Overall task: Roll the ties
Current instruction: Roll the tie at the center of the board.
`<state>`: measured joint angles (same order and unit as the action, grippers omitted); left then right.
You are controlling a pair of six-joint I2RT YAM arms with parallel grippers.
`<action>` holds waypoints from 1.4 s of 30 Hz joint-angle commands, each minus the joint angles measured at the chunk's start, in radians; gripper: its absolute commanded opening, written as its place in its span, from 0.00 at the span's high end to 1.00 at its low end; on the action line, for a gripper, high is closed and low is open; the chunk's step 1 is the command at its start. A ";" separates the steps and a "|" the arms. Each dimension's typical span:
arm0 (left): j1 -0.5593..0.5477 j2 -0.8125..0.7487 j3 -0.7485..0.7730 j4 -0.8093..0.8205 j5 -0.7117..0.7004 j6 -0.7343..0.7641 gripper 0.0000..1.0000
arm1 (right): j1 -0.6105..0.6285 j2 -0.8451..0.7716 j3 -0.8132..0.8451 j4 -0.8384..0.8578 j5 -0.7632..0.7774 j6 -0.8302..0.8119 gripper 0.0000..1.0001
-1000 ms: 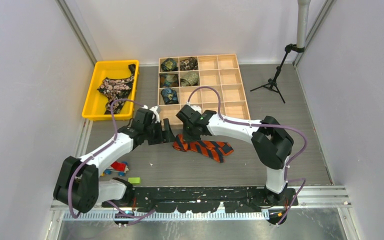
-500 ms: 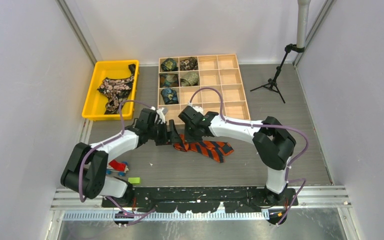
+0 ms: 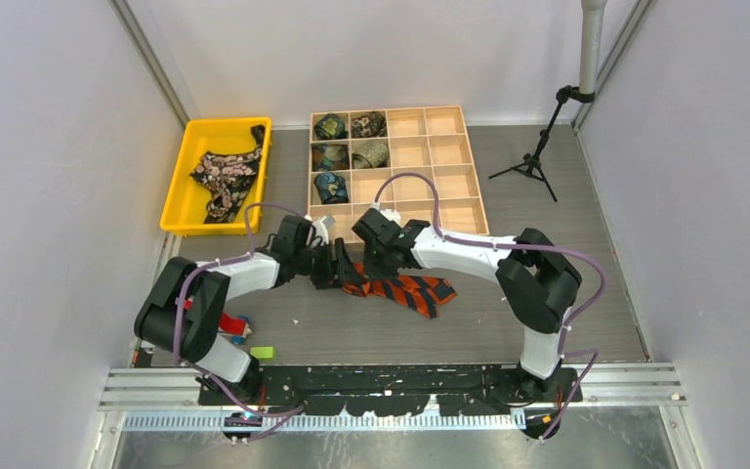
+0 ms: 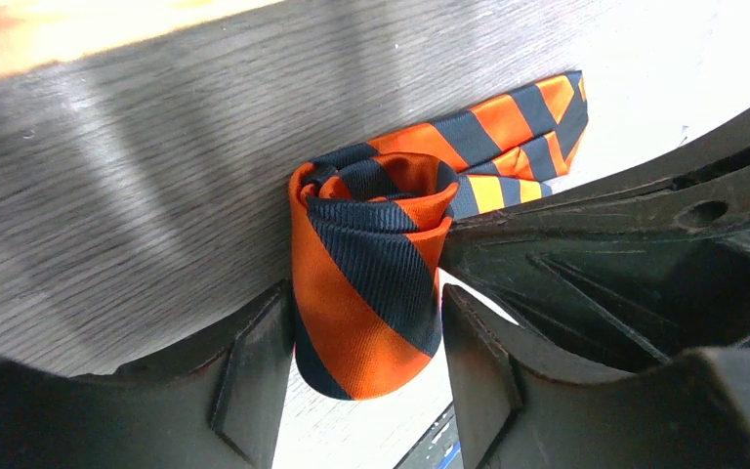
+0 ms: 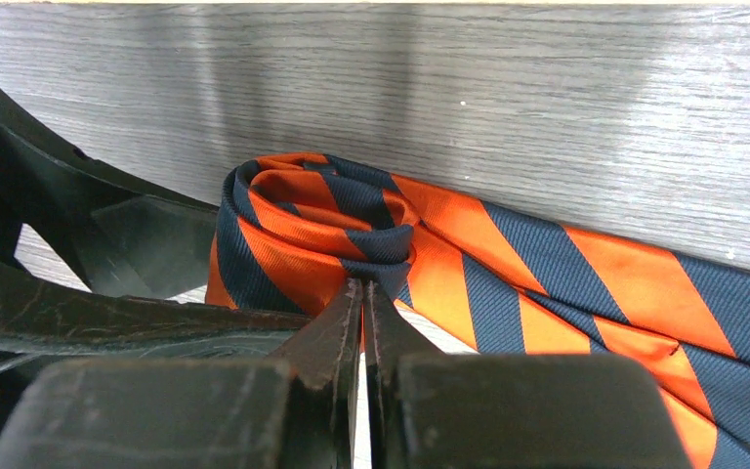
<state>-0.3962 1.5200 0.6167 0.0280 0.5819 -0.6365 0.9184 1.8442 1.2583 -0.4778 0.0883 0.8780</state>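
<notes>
An orange-and-black striped tie (image 3: 412, 290) lies on the grey table, its left end wound into a small roll (image 4: 371, 264). My left gripper (image 4: 366, 342) (image 3: 337, 266) has the roll between its fingers (image 4: 254, 362), one pressed against each side. My right gripper (image 5: 362, 289) (image 3: 371, 262) comes from the opposite side, shut, its tips at a dark fold on the roll's (image 5: 303, 225) outer side. The unrolled tail (image 5: 596, 283) stretches to the right. A black tie with pink flowers (image 3: 223, 174) lies in the yellow tray (image 3: 178, 191).
The wooden compartment box (image 3: 449, 161) just behind the grippers holds several small rolled ties (image 3: 352, 142) in its left cells. Small toy blocks (image 3: 229, 324) and a green block (image 3: 262, 352) lie at the front left. A black tripod (image 3: 537, 156) stands at the back right.
The left arm has moved right until its gripper straddles the tie's rolled end, and its jaws have narrowed onto the roll. The right gripper has stayed shut at the roll.
</notes>
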 commanded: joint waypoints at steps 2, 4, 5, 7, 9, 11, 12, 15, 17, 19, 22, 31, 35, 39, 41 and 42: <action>0.004 0.017 -0.022 0.110 0.061 -0.046 0.47 | -0.006 -0.038 -0.013 0.004 0.018 0.007 0.91; 0.002 0.024 -0.024 0.116 0.062 -0.054 0.53 | -0.006 -0.036 -0.011 0.005 0.019 0.007 0.91; 0.000 0.027 -0.024 0.121 0.062 -0.058 0.56 | -0.006 -0.034 -0.009 0.005 0.018 0.008 0.91; -0.002 0.033 -0.026 0.127 0.060 -0.068 0.62 | -0.007 -0.034 -0.002 0.004 0.016 0.006 0.91; -0.007 0.032 -0.030 0.127 0.057 -0.077 0.67 | -0.010 -0.043 0.006 -0.005 0.019 0.003 0.91; -0.011 0.016 -0.032 0.116 0.051 -0.083 0.70 | -0.015 -0.063 0.008 -0.020 0.028 -0.003 0.91; -0.015 0.008 -0.032 0.101 0.044 -0.083 0.71 | -0.021 -0.081 0.002 -0.023 0.032 -0.007 0.91; -0.022 -0.027 -0.029 0.037 0.012 -0.083 0.72 | -0.056 -0.136 -0.039 -0.023 0.033 -0.011 0.91; -0.026 -0.049 -0.032 0.009 0.003 -0.086 0.73 | -0.088 -0.170 -0.077 -0.017 0.035 -0.012 0.91; -0.029 -0.064 -0.035 -0.009 0.002 -0.088 0.73 | -0.122 -0.190 -0.114 -0.003 0.025 -0.017 0.90; -0.034 -0.083 -0.038 -0.025 -0.001 -0.088 0.73 | -0.161 -0.183 -0.143 0.000 0.019 -0.031 0.90; -0.038 -0.138 -0.047 -0.105 0.006 -0.060 0.73 | -0.169 -0.107 -0.204 -0.002 0.024 -0.021 0.91; -0.038 -0.149 -0.051 -0.133 0.007 -0.041 0.73 | -0.170 -0.091 -0.217 -0.020 0.024 -0.024 0.91; -0.038 -0.173 -0.059 -0.149 0.008 -0.040 0.73 | -0.162 -0.111 -0.253 -0.035 0.030 0.005 0.91; -0.038 -0.191 -0.060 -0.163 0.002 -0.040 0.73 | -0.151 -0.129 -0.274 -0.052 0.032 0.035 0.91; -0.038 -0.200 -0.058 -0.172 0.000 -0.040 0.73 | -0.142 -0.140 -0.281 -0.065 0.038 0.051 0.91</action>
<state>-0.4309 1.3762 0.5640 -0.0990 0.5762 -0.6960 0.7506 1.7378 1.0306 -0.4782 0.1001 0.8783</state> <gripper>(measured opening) 0.342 0.095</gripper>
